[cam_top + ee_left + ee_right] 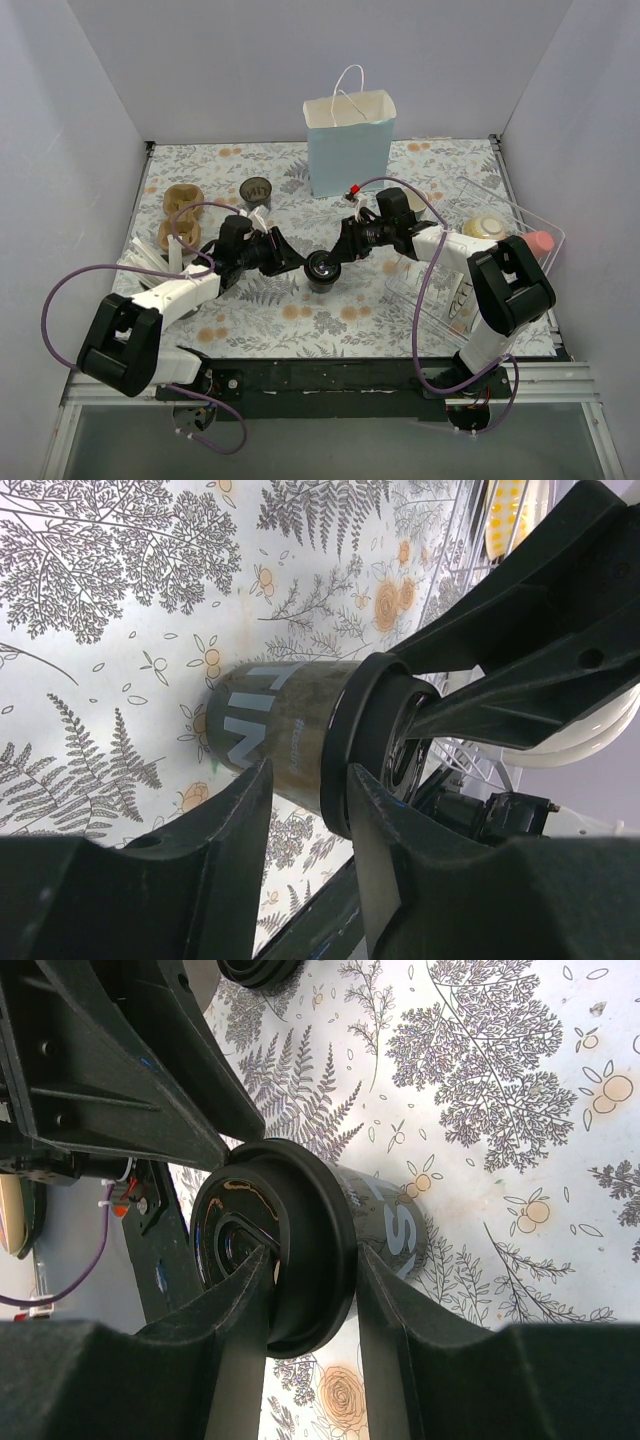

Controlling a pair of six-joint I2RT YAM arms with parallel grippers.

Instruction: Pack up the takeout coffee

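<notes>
The takeout coffee (322,270), a small brown cup (275,730) with a black lid (310,1210), stands upright on the floral tablecloth in the middle. My right gripper (339,257) reaches in from the right and is shut on the lid's rim. One of its fingers lies on the lid's top and the other sits under the rim against the cup (400,1232). My left gripper (299,266) comes in from the left. Its jaws (308,772) straddle the rim, and a strip of cup wall shows between the lower finger and the rim.
The light-blue paper bag (350,145) stands open at the back centre. A clear bin with a wire rack (500,250) and dishes sits at the right. A grey cup (256,188) and brown cup carriers (182,205) are at the back left.
</notes>
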